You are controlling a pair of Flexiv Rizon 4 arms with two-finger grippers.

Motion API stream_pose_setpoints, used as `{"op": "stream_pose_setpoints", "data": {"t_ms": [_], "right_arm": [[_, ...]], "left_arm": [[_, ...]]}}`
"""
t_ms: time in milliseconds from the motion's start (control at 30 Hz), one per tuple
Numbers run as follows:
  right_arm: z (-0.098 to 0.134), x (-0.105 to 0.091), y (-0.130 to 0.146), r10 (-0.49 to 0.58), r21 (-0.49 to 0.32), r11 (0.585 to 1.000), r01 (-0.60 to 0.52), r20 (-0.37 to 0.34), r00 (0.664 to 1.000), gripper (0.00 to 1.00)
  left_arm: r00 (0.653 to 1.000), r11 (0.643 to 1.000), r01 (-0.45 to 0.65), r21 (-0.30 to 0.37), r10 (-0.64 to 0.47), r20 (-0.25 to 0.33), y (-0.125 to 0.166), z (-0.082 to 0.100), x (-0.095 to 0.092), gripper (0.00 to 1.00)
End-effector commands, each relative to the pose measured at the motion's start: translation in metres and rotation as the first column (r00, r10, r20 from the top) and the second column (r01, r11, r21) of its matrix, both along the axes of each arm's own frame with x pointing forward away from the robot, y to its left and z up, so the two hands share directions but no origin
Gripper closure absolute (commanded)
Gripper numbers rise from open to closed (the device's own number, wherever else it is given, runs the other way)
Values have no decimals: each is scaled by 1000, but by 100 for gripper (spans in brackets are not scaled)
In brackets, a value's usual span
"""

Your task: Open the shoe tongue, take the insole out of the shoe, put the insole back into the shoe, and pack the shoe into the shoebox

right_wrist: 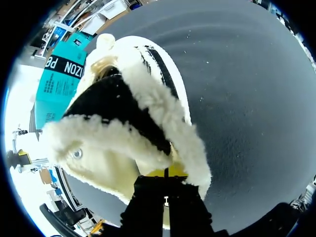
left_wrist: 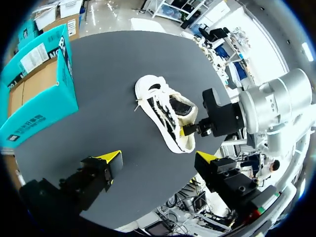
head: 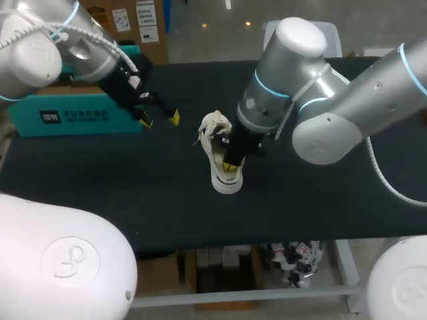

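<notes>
Left wrist view shows white shoe (left_wrist: pixel 163 117) with fleecy lining.

I take this for a robotics lab: my left arm (head: pixel 40 47) upper left and right arm (head: pixel 360 100) upper right hang over a black-covered tabletop (head: pixel 100 193) on a bare metal frame (head: pixel 343 267), lower right.

White fleece-lined shoe (head: pixel 215 137), opening spread wide, sits well apart from the open teal shoebox (head: pixel 73 117)
</notes>
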State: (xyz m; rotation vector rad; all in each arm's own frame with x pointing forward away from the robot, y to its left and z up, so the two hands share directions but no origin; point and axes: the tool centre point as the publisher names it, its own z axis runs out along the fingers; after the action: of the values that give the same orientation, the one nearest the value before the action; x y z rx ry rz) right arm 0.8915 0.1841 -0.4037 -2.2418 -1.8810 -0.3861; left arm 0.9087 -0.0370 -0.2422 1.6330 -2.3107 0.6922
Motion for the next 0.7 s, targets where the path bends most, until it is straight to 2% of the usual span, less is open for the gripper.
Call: {"op": "stream_pose_setpoints", "data": {"t_ms": [33, 467, 700], "right_arm": [[12, -10, -6, -35, -9, 999, 36, 96, 995, 100], [53, -7, -23, -36, -1, 999, 37, 106, 994, 100], [69, 7, -46, -77, -41, 995, 85, 177, 981, 100]], "left_arm": [[998, 999, -31, 25, 32, -61, -8, -4, 9, 0], [990, 997, -70, 38, 74, -123, -22, 1, 15, 0], [988, 996, -70, 56, 77, -133, -29, 3, 16, 0]]}}
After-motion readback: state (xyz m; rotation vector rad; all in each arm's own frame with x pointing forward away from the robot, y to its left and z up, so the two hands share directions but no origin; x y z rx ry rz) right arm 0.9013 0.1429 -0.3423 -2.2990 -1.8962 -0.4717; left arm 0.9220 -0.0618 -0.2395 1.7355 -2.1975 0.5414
